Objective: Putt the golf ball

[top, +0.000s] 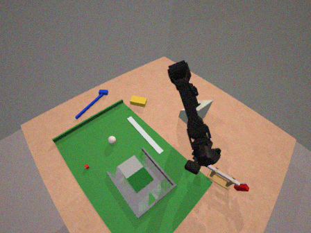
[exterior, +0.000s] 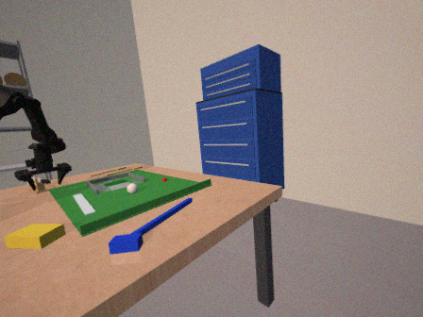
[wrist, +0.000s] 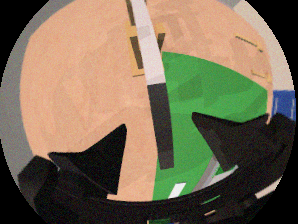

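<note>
The red putter has a red head (top: 241,187), a white shaft (top: 225,176) (wrist: 150,50) and a dark grip (wrist: 161,145). It lies across a small wooden stand (top: 218,182) beside the mat's corner. My gripper (exterior: 47,185) (wrist: 159,121) is open and empty. It is over the grip end, and in the wrist view the dark grip shows between the spread fingers. The top and exterior views do not show its exact height over the grip. The white golf ball (top: 112,140) (exterior: 132,188) rests on the green mat (top: 80,149). The pale ramp (top: 129,166) leads to the raised green (top: 139,179), inside grey walls.
A white strip (top: 145,135) (exterior: 84,204) and a small red cube (top: 87,166) (exterior: 164,179) lie on the mat. A blue putter (top: 90,105) (exterior: 162,217) and a yellow block (top: 138,100) (exterior: 33,235) lie beyond its raised edge. A grey wedge (top: 205,110) stands beneath my arm.
</note>
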Motion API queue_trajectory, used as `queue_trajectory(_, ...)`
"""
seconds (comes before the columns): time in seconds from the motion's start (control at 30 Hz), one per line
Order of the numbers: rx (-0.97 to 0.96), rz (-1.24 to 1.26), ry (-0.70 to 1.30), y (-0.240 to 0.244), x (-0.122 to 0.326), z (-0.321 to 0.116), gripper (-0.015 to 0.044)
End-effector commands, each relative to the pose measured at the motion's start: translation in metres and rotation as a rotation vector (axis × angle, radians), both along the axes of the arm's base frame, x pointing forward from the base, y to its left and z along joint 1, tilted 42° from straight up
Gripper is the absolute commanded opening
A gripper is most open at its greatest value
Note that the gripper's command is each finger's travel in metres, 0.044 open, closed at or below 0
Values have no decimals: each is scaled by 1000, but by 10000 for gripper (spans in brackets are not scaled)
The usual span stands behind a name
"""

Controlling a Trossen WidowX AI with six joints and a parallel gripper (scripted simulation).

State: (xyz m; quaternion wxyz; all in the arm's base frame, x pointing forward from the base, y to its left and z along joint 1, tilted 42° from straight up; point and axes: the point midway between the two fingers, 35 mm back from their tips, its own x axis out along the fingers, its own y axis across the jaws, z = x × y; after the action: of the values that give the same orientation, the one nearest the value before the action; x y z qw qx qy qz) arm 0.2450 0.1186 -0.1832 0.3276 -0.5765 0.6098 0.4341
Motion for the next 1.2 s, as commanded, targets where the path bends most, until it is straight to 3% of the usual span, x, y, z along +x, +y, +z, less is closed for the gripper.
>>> queue_trajectory(0.0,-9,6,5,-4,-3,-1,440)
queue_trajectory(0.03,-9,6,5,-4,-3,-1,440)
queue_trajectory(0.53,-1,0,1,-1,0,0,46)
queue_trajectory(0.9,0,0,1,5,1,5,0)
queue_trajectory(1.17,3,0,3,46,9,51,0)
